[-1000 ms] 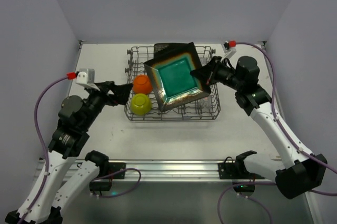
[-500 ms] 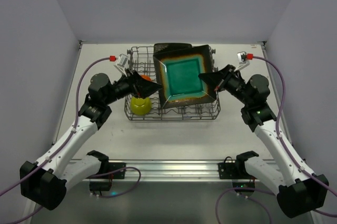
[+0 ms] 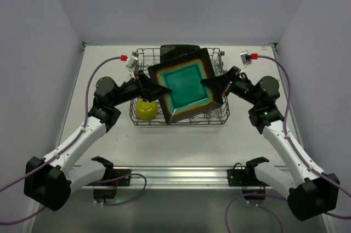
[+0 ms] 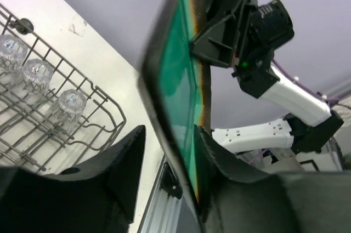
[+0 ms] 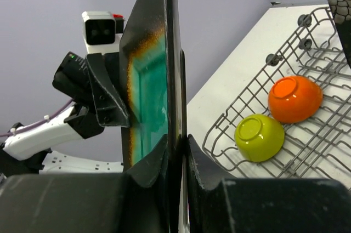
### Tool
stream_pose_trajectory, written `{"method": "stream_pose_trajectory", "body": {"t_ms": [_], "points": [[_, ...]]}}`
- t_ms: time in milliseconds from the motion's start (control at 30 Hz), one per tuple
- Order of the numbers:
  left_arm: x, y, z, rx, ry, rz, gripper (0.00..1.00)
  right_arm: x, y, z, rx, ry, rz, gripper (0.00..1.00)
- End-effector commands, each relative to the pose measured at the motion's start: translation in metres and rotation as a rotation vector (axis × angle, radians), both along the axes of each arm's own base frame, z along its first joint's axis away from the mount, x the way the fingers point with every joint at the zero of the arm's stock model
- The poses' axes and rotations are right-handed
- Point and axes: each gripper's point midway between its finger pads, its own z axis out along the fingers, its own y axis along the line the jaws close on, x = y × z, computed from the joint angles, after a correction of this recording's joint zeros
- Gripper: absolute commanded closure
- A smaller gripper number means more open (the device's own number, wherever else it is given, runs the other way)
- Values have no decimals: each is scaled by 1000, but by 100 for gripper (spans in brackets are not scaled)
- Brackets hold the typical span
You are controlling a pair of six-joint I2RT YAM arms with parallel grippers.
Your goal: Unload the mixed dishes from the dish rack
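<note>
Black-fingered, our left gripper (image 3: 156, 91) should seat deep over the edge of the teal-centred plate (image 3: 185, 85) and squeeze squarely before our right gripper (image 3: 211, 84) lets go, we judge. The left jaws stand apart astride the plate's left edge, one touching its face. The plate hangs tilted above the dish rack (image 3: 208, 121). The right jaws are clamped on its right edge.
</note>
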Motion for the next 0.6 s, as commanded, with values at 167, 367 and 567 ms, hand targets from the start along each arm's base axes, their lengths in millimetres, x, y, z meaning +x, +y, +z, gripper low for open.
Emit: {"method": "stream_pose_trajectory", "body": {"t_ms": [167, 367, 567], "points": [[-8, 0, 12, -40, -76, -18, 82, -19, -3, 62, 125, -215, 46, 100], [-2, 3, 10, -84, -11, 24, 100, -15, -2, 56, 131, -205, 42, 100], [15, 14, 7, -125, 115, 170, 100, -9, -3, 52, 141, -175, 29, 96]]}}
